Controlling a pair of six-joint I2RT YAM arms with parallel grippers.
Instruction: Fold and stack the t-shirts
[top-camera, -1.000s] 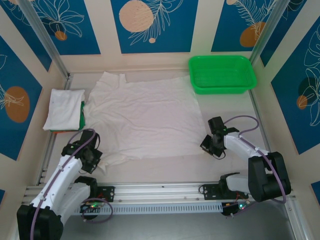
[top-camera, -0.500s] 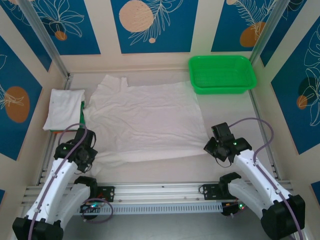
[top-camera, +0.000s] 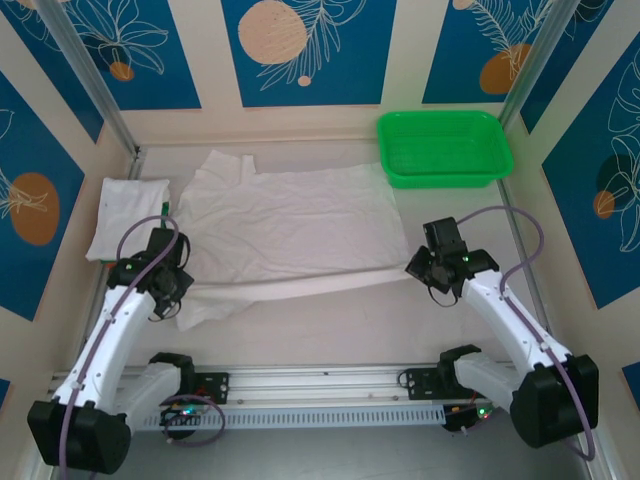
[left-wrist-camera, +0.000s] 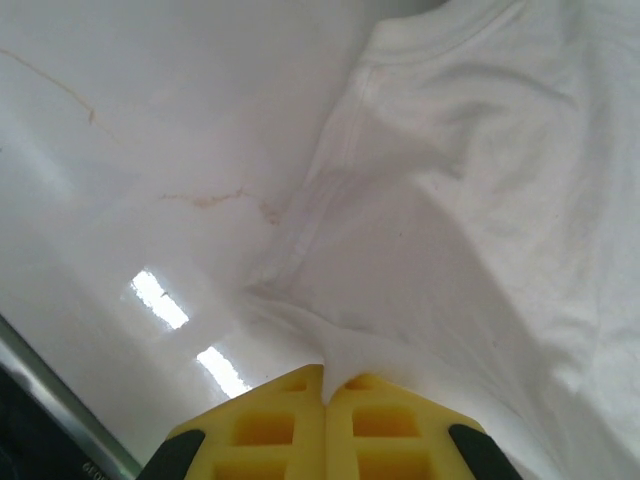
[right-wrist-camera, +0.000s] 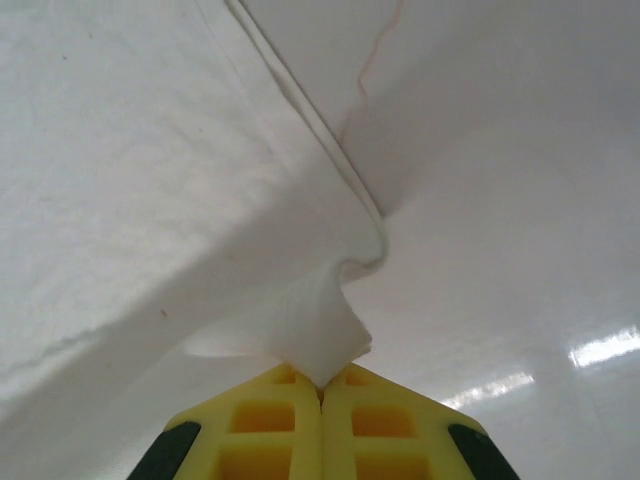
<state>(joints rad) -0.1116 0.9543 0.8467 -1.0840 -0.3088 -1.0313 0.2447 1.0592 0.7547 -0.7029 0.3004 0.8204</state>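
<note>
I worked in a robot lab cell; printed blue wall panels (top-camera: 300, 50) boxed in a white table (top-camera: 330, 335); aluminium posts (top-camera: 92, 85) framed it; my arm bases (top-camera: 185, 380) sat bolted on a metal rail (top-camera: 320, 378).

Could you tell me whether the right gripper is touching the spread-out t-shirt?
Touching. The right wrist view shows the right gripper shut on a pinched fold at the edge of the spread-out t-shirt.

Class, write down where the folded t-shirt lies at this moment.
In the top external view, the folded t-shirt lies at the left edge of the table, just left of the spread t-shirt and its sleeve.
</note>
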